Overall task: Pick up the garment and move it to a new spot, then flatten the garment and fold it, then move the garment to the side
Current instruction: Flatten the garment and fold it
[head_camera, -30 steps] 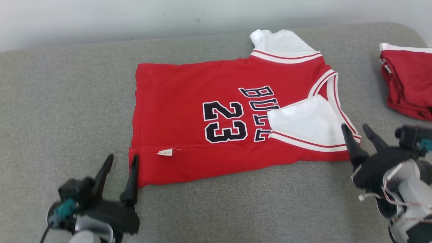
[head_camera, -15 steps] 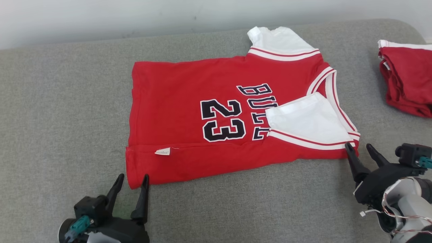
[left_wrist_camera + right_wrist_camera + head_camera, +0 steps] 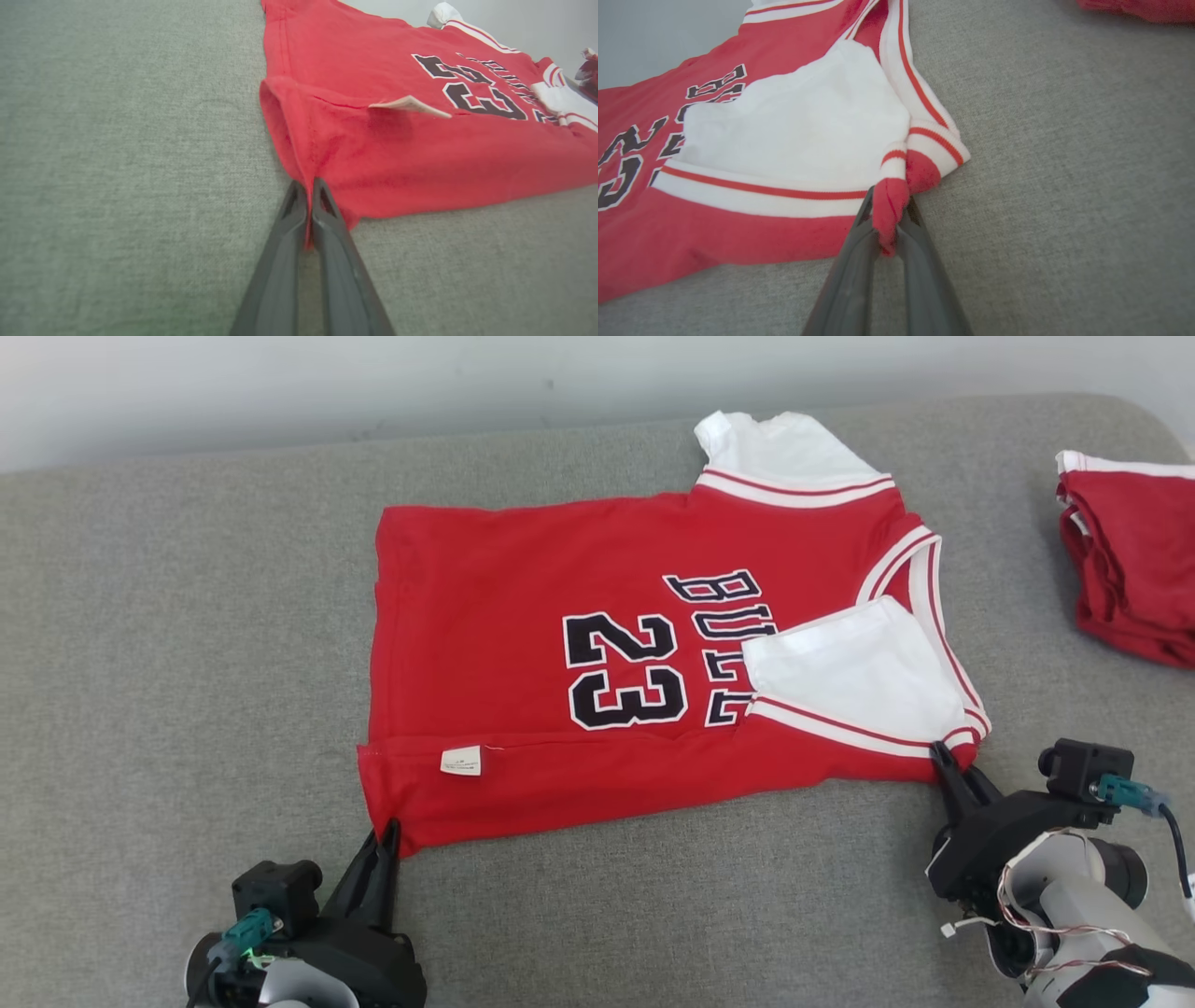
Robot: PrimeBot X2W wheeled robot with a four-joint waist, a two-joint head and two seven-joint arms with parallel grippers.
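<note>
My left gripper (image 3: 309, 185) pinches the shirt (image 3: 523, 579) at its hem corner, right gripper (image 3: 889, 212) at the shoulder corner, shirt lying on the grey cushion (image 3: 187, 616) w/ near edge folded; both bites look thin, so a fast lift could slip one corner & wreck the fold.
</note>
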